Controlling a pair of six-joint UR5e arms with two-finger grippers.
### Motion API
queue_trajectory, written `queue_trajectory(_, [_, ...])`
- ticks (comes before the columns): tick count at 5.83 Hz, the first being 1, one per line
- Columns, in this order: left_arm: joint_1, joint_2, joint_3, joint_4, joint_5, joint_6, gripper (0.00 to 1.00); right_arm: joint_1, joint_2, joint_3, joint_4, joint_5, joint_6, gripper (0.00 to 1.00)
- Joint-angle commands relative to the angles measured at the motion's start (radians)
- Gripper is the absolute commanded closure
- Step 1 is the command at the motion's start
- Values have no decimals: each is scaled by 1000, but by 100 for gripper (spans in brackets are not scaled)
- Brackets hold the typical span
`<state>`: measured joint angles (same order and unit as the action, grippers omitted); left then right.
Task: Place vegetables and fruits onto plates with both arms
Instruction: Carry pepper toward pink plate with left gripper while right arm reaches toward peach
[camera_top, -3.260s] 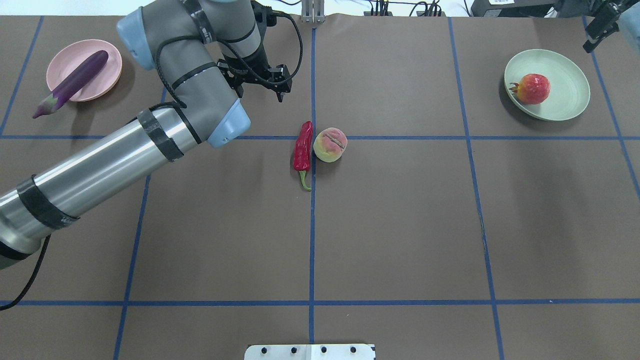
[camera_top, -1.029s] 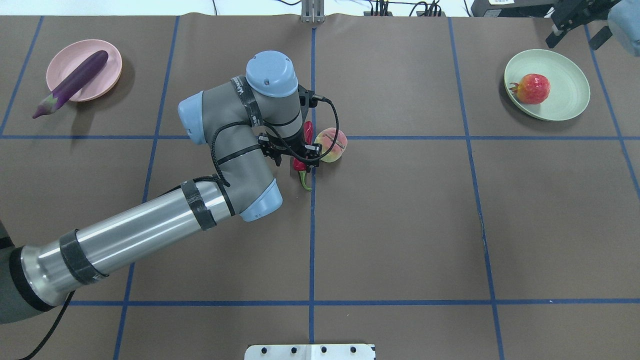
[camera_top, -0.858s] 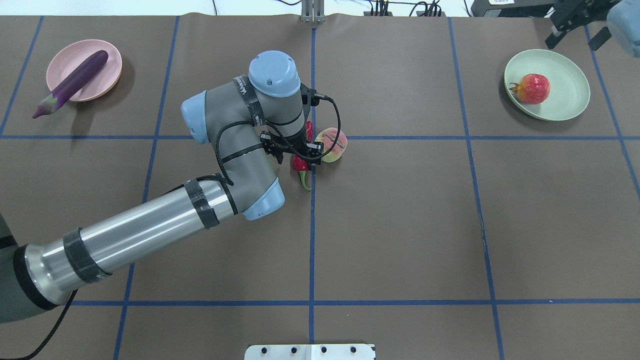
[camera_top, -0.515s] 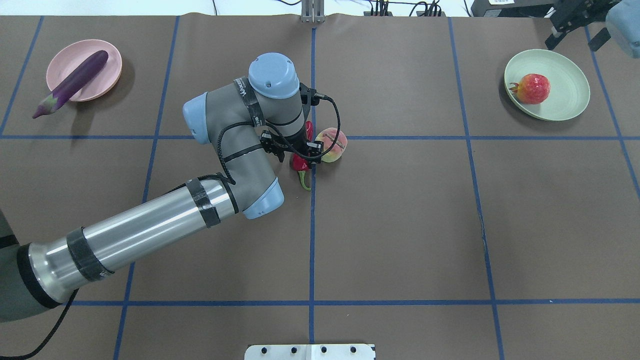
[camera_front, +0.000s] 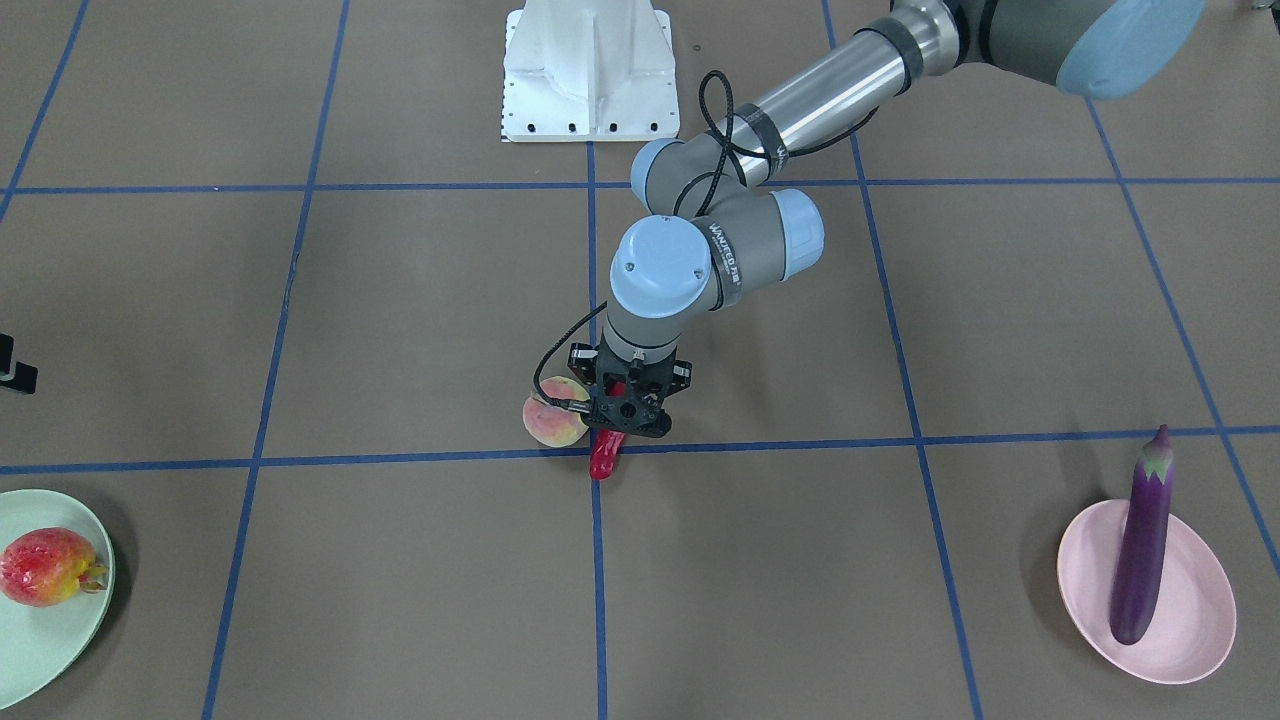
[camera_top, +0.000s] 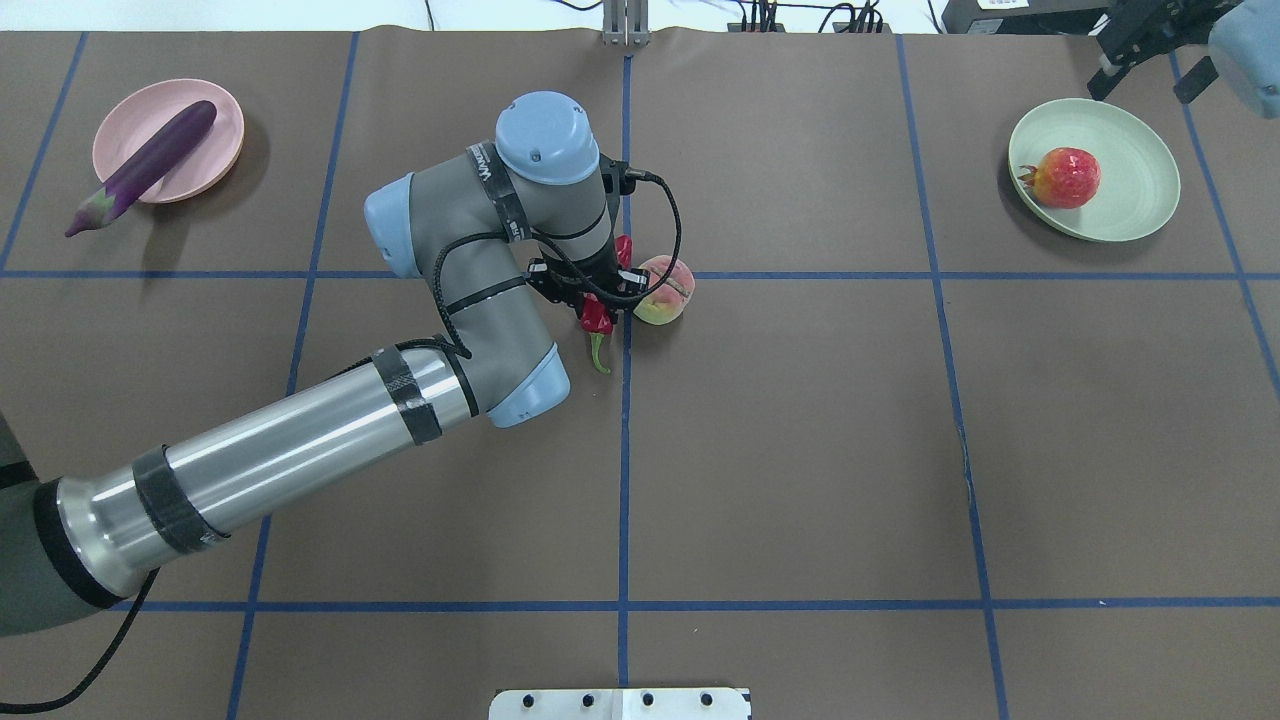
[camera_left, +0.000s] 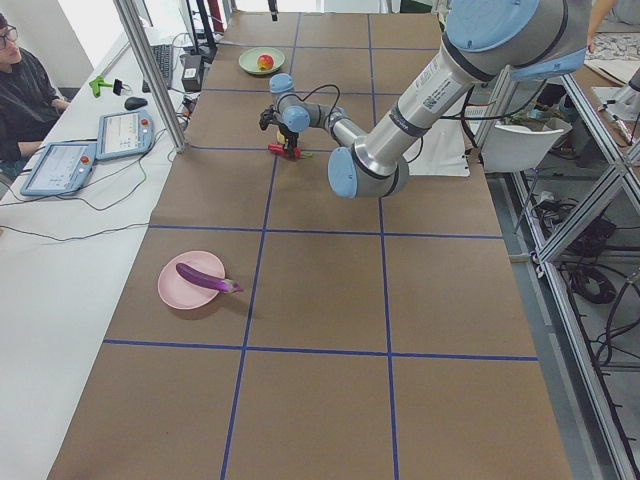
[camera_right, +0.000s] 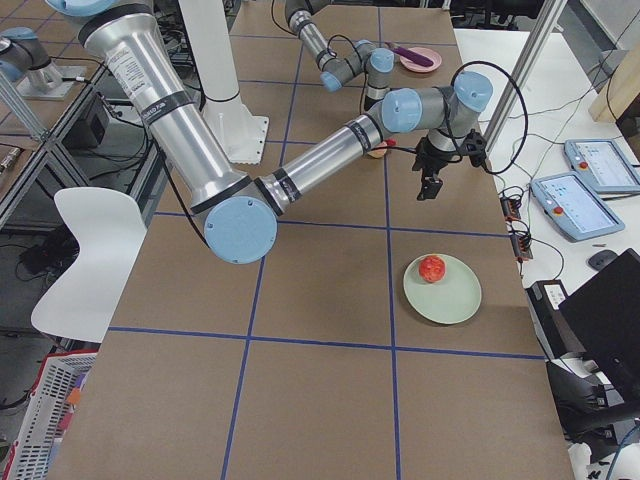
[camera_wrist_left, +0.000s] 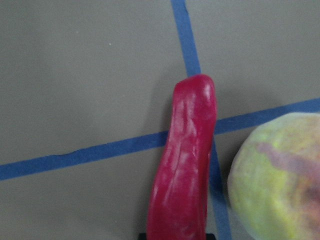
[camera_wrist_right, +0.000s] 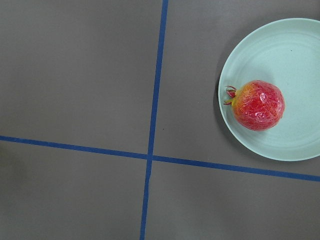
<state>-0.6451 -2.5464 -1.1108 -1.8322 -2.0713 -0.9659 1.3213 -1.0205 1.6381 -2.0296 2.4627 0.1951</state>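
Note:
My left gripper (camera_top: 600, 297) is shut on the red chili pepper (camera_top: 597, 322) near the table's middle and holds it just off the surface; it also shows in the front view (camera_front: 622, 412). The left wrist view shows the chili (camera_wrist_left: 185, 165) beside the peach (camera_wrist_left: 280, 175). The peach (camera_top: 665, 290) rests on the table, right of the chili. The eggplant (camera_top: 150, 160) lies across the pink plate (camera_top: 205, 170) at far left. The round red-and-yellow fruit (camera_top: 1067, 177) sits on the mint plate (camera_top: 1135, 195) at far right. My right gripper (camera_top: 1148, 60) is open and empty, beyond the mint plate.
Blue tape lines divide the brown table into squares. The white base block (camera_front: 590, 70) stands at the robot's edge. An operator (camera_left: 25, 95) with tablets sits along the far side. The left arm's elbow (camera_top: 520, 385) hangs over the table's left half.
My left gripper came from the back of the table down over the chili and shut on it. The chili has now shifted slightly but is still beside the peach. The right gripper also moved and rose a little.

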Motion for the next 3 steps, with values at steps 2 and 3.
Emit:
queue_trajectory(2, [-147,8,-1,19,-15,4,100,-109,3,124,6,-7,224,1])
queue_trajectory(3, [-210,17,2,51,-56,53,100,-152,10,167,6,-19,301,1])
